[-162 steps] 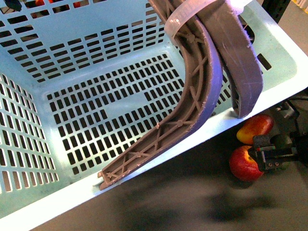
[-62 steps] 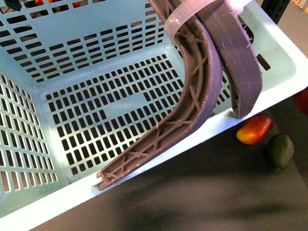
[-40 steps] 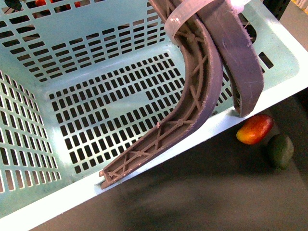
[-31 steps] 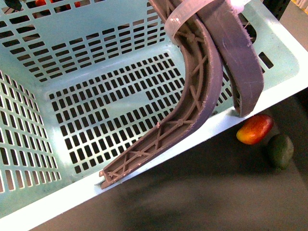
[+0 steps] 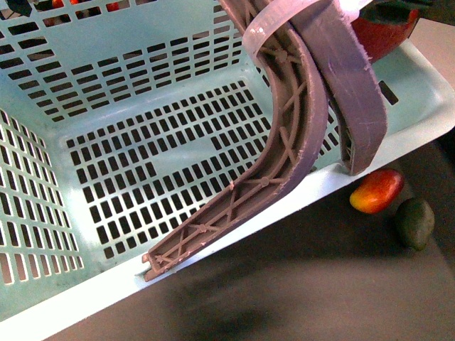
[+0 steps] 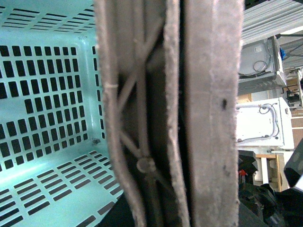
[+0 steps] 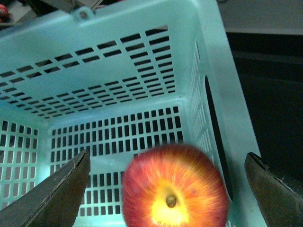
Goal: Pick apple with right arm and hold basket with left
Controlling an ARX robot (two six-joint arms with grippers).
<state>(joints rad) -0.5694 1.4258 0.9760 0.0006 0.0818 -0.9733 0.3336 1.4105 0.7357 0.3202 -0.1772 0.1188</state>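
Right wrist view. The right jaws show as two wedge-shaped fingers, one in each lower corner. Both are dark and matte. One reads grey-brown with a faintly mottled face, the other nearly black with a brownish sheen. Each is broad at the base and narrows to a blunt fingertip [image 7: 82,160]. A thin pale line runs along the upper edge of each.

Front view. A dark sliver [image 5: 399,6] sits at the top right edge, blurred and cropped. It belongs to the right arm.
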